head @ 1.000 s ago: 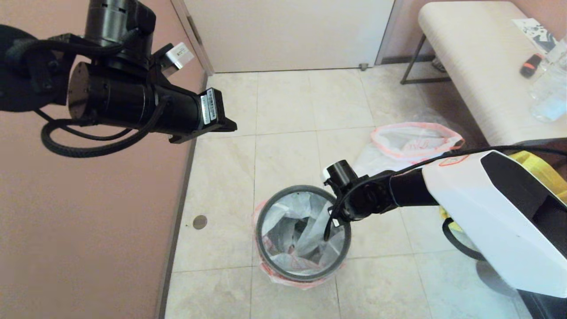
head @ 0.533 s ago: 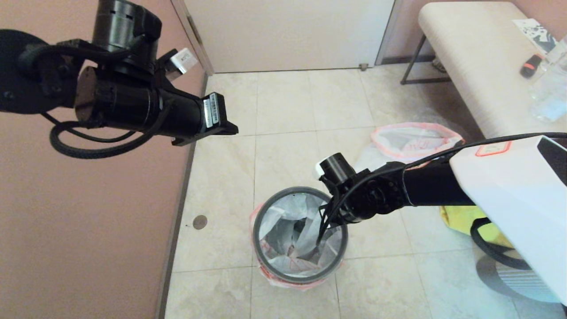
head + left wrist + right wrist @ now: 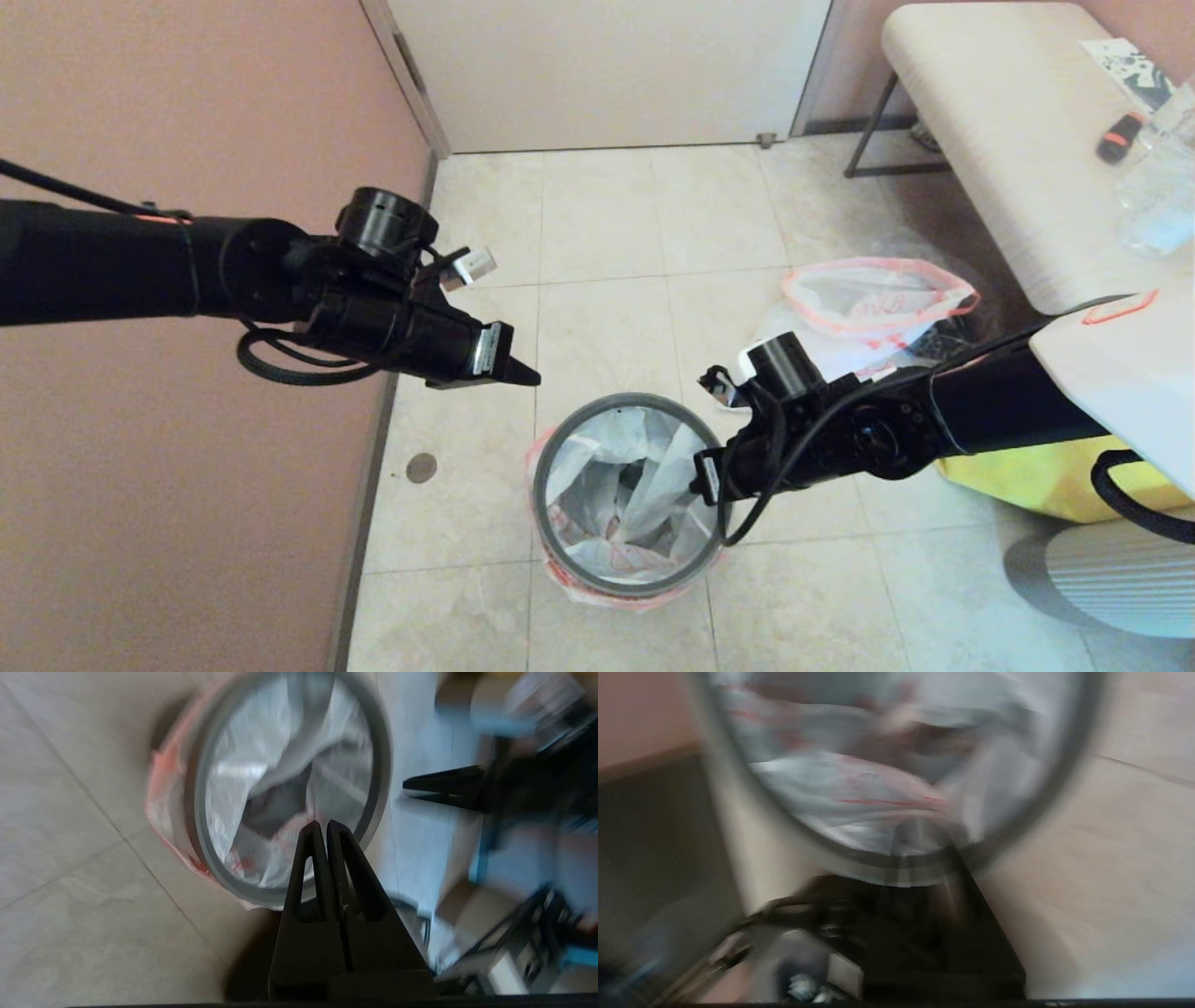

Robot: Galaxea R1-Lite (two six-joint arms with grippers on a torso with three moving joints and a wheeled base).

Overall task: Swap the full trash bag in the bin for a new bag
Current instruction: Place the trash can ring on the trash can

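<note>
The bin (image 3: 597,399) stands on the tiled floor, a dark grey hoop round its mouth. A thin white bag with red trim (image 3: 607,467) lines it and folds over the rim. My left gripper (image 3: 532,381) hangs shut and empty, above the bin and to its left; in the left wrist view this left gripper (image 3: 323,823) points at the lined bin (image 3: 198,812). My right gripper (image 3: 702,474) sits at the bin's right rim, shut with nothing in it, and this right gripper (image 3: 920,830) hovers over the hoop (image 3: 887,861). The full bag (image 3: 873,299) lies on the floor behind, to the right.
A pink wall (image 3: 187,523) runs close along the left, with a floor drain (image 3: 421,467) near it. A yellow tote (image 3: 1046,476) and a pale ribbed object (image 3: 1111,569) sit at the right. A padded bench (image 3: 1008,121) holding small items stands at the back right.
My left arm has swung down and in, from high on the left to just above the bin. My right gripper has drawn out of the bag's inside to the bin's right rim.
</note>
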